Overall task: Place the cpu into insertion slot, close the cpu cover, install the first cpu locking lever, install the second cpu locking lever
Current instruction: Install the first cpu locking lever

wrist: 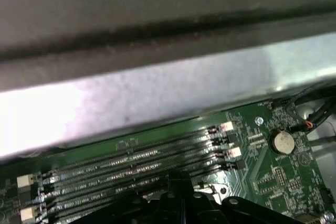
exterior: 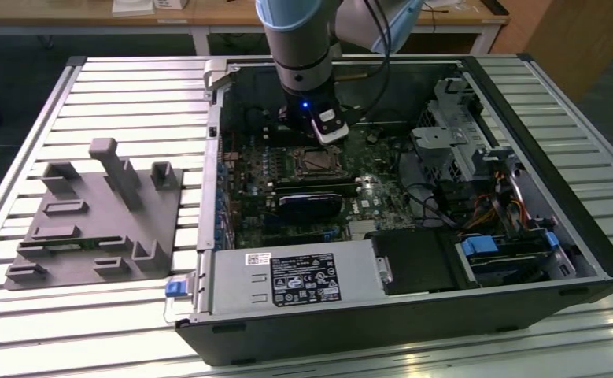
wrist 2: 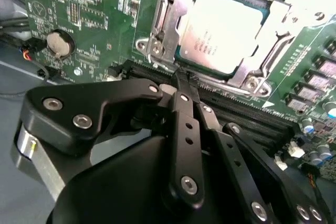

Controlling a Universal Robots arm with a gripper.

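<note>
The cpu [wrist 2: 226, 30], with its dull silvery top, lies flat in the socket on the green motherboard [wrist 2: 100, 14]. The cpu cover [wrist 2: 160, 24], a silvery frame, lies down around it, so the chip shows through its window. A thin metal lever [wrist 2: 281, 40] runs along one side of the socket. My gripper [wrist 2: 184, 80] has its black fingers shut together with nothing seen between them, their tip at the socket's edge beside the memory slots [wrist 2: 247, 111]. In the exterior view the gripper [exterior: 323, 143] hangs just above the socket [exterior: 315, 162] inside the open computer case.
The case walls [exterior: 214, 157] ring the motherboard. A power supply [exterior: 296, 279], a drive cage [exterior: 453, 126] and cables [exterior: 485, 209] crowd the exterior view's right and near side. A grey fixture plate [exterior: 96, 213] lies on the slatted table. A coin cell [wrist: 282, 141] sits near the memory slots.
</note>
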